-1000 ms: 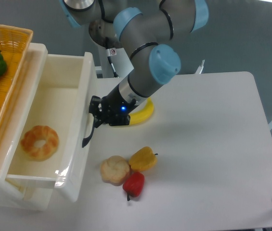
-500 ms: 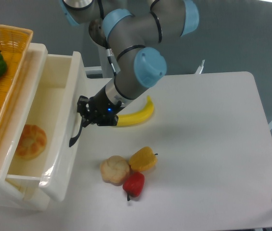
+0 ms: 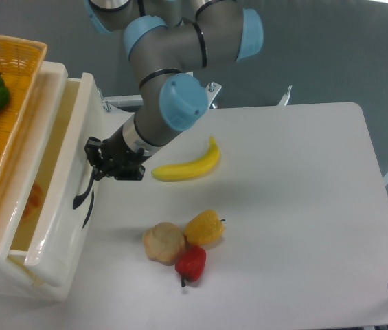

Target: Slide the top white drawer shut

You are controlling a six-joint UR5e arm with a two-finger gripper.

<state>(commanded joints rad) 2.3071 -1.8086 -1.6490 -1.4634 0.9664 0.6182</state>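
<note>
Glossy white top drawer (image 3: 60, 206) with black handle (image 3: 84, 199), yellow banana (image 3: 187, 165), orange wicker basket (image 3: 12, 58).

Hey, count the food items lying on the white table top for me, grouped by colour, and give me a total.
Yellow: 2, the curved yellow banana and the yellow bell pepper
Red: 1, the small red bell pepper
Tan: 1, the round tan bread roll
Total: 4

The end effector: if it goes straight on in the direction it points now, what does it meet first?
The end effector points left at the top white drawer; it would meet that drawer's front first, by the black handle. It seems to touch already, though depth is unclear.
</note>
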